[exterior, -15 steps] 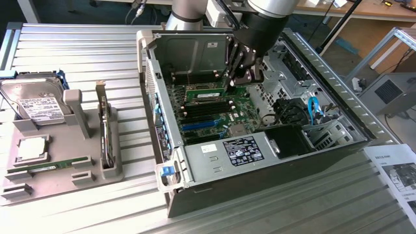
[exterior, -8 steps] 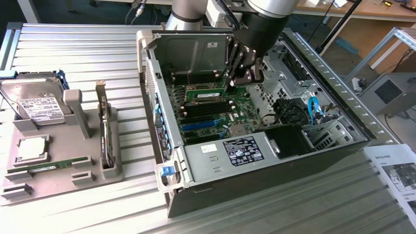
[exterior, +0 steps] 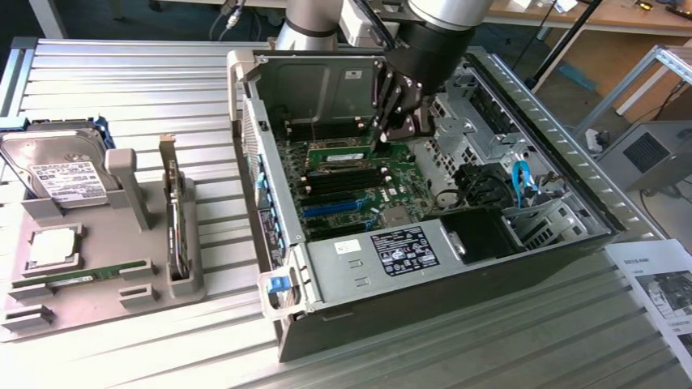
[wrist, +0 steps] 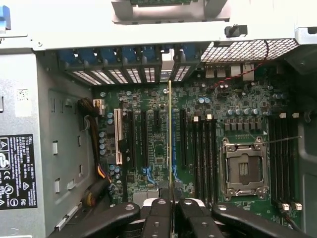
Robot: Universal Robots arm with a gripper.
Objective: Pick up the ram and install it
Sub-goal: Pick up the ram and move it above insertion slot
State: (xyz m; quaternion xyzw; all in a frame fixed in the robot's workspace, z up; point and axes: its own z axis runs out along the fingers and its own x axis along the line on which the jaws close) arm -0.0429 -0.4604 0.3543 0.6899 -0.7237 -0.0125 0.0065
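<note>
My gripper [exterior: 391,134] hangs inside the open computer case [exterior: 271,243], over the green motherboard [exterior: 373,190]. In the wrist view the gripper [wrist: 171,206] is shut on the ram [wrist: 170,139], seen edge-on as a thin pale line running away from the black fingers [wrist: 158,215]. The ram is held upright above the board, over the expansion slots. Whether its lower edge touches the board I cannot tell. The empty processor socket [wrist: 243,168] lies beside the long black slots.
A grey tray [exterior: 141,296] at the exterior view's left holds a silver hard drive [exterior: 54,170], an upright expansion card [exterior: 173,219], a processor chip [exterior: 52,247] and another green stick [exterior: 81,278]. The power supply [exterior: 373,255] fills the case's near end. A paper sheet [exterior: 659,292] lies at the right.
</note>
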